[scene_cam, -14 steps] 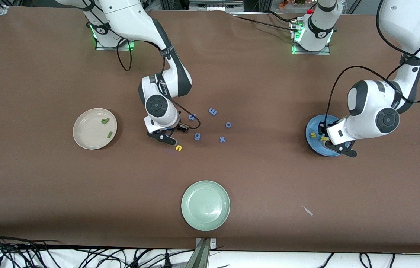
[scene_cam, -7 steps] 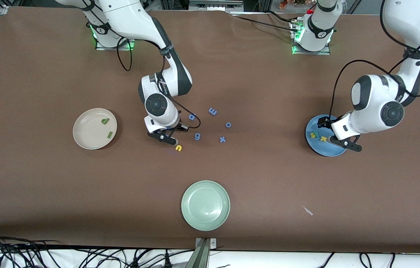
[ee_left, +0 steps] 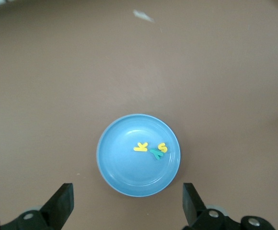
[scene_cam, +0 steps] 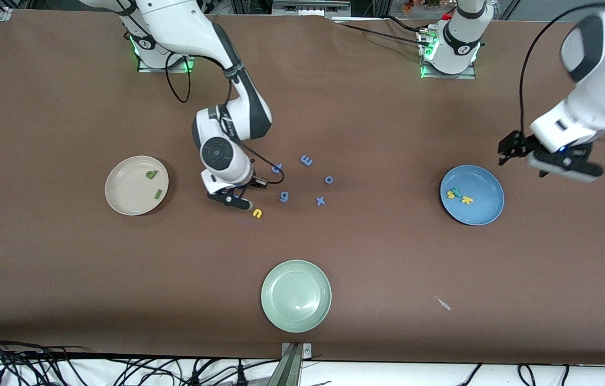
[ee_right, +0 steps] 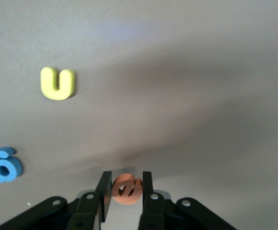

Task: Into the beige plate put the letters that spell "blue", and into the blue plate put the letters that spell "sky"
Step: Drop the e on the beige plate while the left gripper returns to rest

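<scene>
The beige plate (scene_cam: 129, 193) holds the green b (scene_cam: 151, 173) and the green l (scene_cam: 158, 194). My right gripper (scene_cam: 232, 198) (ee_right: 126, 184) is shut on the orange e (ee_right: 126, 188), low over the table beside the yellow u (scene_cam: 257, 213) (ee_right: 57, 83). The e is hidden in the front view. In the blue plate (scene_cam: 483, 208) (ee_left: 129, 167) lie the yellow s (scene_cam: 450, 195) (ee_left: 162, 147), the teal y (scene_cam: 455, 192) (ee_left: 156, 154) and the yellow k (scene_cam: 466, 200) (ee_left: 140, 146). My left gripper (scene_cam: 540, 158) (ee_left: 128, 196) hangs open and empty, high up near the blue plate.
Blue letters lie close to the right gripper: p (scene_cam: 277, 168), m (scene_cam: 306, 160), o (scene_cam: 329, 179), g (scene_cam: 284, 197) (ee_right: 4, 165) and x (scene_cam: 321, 201). A pale green plate (scene_cam: 296, 296) sits nearer the front camera. A small white scrap (scene_cam: 444, 304) lies on the table.
My left gripper opened over the blue plate, then rose away from it toward the left arm's end. My right gripper closed on the orange e and shifted slightly.
</scene>
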`<move>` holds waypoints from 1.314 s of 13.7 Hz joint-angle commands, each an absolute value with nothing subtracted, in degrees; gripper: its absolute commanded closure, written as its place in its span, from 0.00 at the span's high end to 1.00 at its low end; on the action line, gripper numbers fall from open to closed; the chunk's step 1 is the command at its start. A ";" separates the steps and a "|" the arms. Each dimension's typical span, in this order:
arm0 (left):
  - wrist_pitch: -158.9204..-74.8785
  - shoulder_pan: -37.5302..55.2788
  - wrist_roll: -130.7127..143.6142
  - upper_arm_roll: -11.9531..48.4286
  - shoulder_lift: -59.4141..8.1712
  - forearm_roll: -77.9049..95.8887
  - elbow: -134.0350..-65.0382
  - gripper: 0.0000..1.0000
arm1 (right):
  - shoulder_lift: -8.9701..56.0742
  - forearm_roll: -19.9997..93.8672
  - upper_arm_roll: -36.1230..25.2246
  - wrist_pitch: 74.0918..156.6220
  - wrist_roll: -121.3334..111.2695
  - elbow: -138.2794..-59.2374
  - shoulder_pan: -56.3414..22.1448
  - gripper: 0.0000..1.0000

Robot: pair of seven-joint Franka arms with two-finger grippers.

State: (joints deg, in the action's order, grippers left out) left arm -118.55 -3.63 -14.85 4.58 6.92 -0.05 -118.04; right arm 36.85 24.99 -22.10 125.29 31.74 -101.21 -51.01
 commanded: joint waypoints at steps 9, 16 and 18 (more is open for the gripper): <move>-90.30 -0.89 -0.88 3.61 8.56 0.79 -99.02 1.00 | 32.52 25.49 -43.76 108.10 3.53 -108.80 -48.43 0.10; -86.22 -1.76 0.44 3.87 2.64 0.88 -92.29 1.00 | 32.61 25.49 -45.62 111.98 -6.06 -113.03 -44.74 1.00; -86.22 -1.84 0.53 3.87 2.55 0.79 -92.20 1.00 | 32.17 25.49 -45.35 109.96 -5.28 -110.84 -45.52 1.00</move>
